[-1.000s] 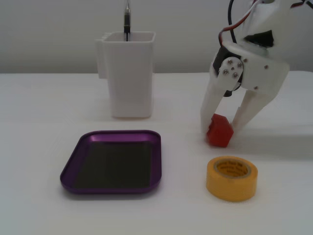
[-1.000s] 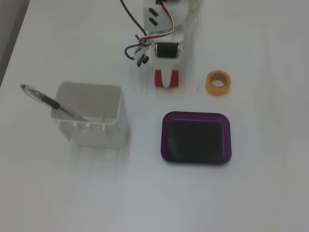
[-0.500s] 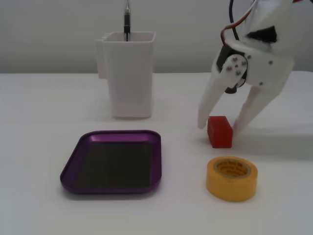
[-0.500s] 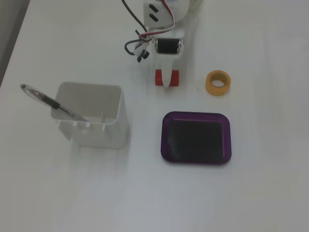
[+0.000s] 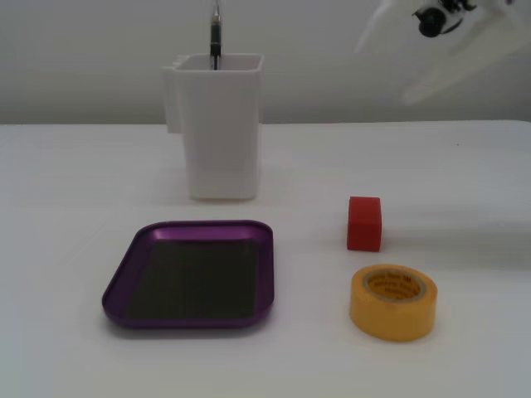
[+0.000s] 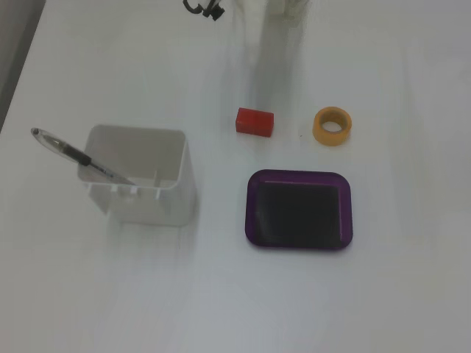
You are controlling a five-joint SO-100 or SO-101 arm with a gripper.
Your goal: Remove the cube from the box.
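Observation:
The red cube (image 5: 364, 223) stands on the white table, to the right of the purple box (image 5: 120, 286) and outside it. It also shows in the other fixed view (image 6: 255, 121), beyond the box (image 6: 299, 176). The box's dark floor is bare. My gripper (image 5: 384, 73) is a blurred white shape at the top right, high above and behind the cube. Its two fingers stand apart and hold nothing. In the other fixed view only a blurred part of the arm (image 6: 283, 7) shows at the top edge.
A tall white plastic container (image 5: 220, 124) with a pen (image 5: 215, 37) in it stands behind the box. A yellow tape roll (image 5: 392, 302) lies just in front of the cube.

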